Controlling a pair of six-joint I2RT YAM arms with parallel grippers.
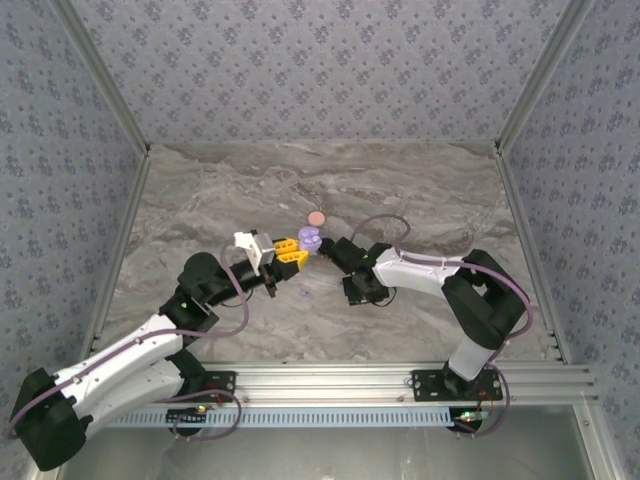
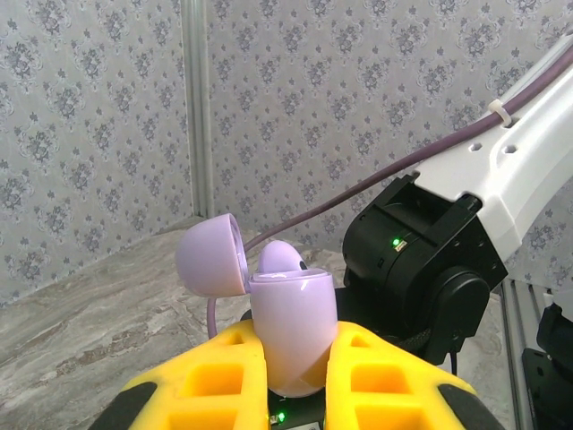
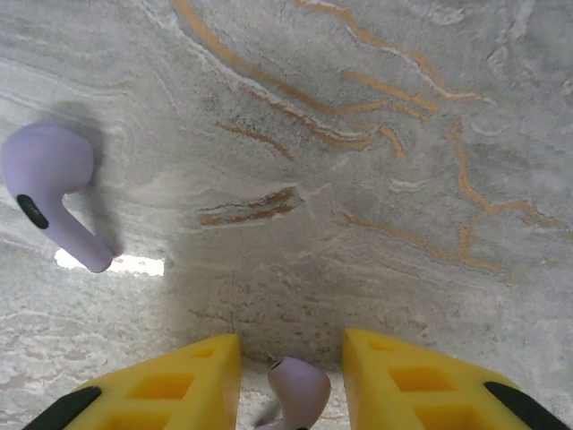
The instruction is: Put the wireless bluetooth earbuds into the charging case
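Observation:
My left gripper (image 1: 298, 250) (image 2: 297, 330) is shut on the lavender charging case (image 1: 311, 238) (image 2: 292, 309) and holds it upright above the table. The case's lid (image 2: 211, 255) is swung open to the left. One lavender earbud (image 2: 285, 258) sits in the case, its top sticking out. My right gripper (image 1: 358, 297) (image 3: 291, 340) points down at the marble table. Its yellow fingers (image 3: 179, 381) stand apart, with a lavender earbud (image 3: 301, 391) between them and a gap on each side. Another lavender earbud (image 3: 49, 193) (image 1: 305, 293) lies on the table to the left.
A small round pink object (image 1: 317, 218) lies just behind the case. The right arm's black wrist joint (image 2: 421, 260) is close behind the held case. Patterned walls enclose the marble table (image 1: 420, 190) on three sides, and a metal rail (image 1: 400, 378) runs along the near edge.

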